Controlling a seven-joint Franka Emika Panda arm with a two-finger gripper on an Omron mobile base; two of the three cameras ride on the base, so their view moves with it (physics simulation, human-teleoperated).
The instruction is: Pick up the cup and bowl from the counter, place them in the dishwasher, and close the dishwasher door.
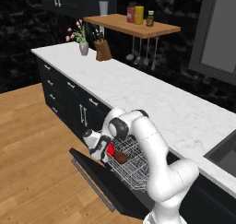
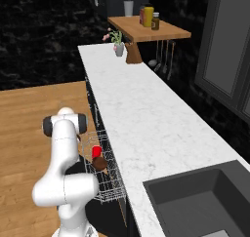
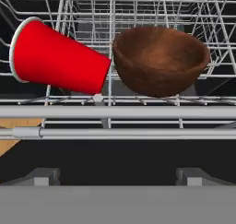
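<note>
- Cup [image 3: 60,61]: red tapered plastic, lying on its side in white wire rack [image 3: 138,6].
- Bowl [image 3: 160,59]: round, brown, wood-like, touching cup.
- Gripper [image 1: 102,150]: spread wide, holding nothing.

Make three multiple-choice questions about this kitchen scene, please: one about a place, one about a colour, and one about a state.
1. Where is the cup?
A. On the counter
B. In the dishwasher rack
C. On the wooden shelf

2. What colour is the bowl?
A. Dark brown
B. White
C. Blue

3. How is the dishwasher door?
A. Shut
B. Taken off
C. Folded down open

Answers:
1. B, the cup lies on its side among the white wires of the rack, beside the bowl.
2. A, the hand view shows a wood-like dark brown bowl.
3. C, the left base view shows the black door lying flat below the pulled-out rack, with the open gripper close to it.
</note>
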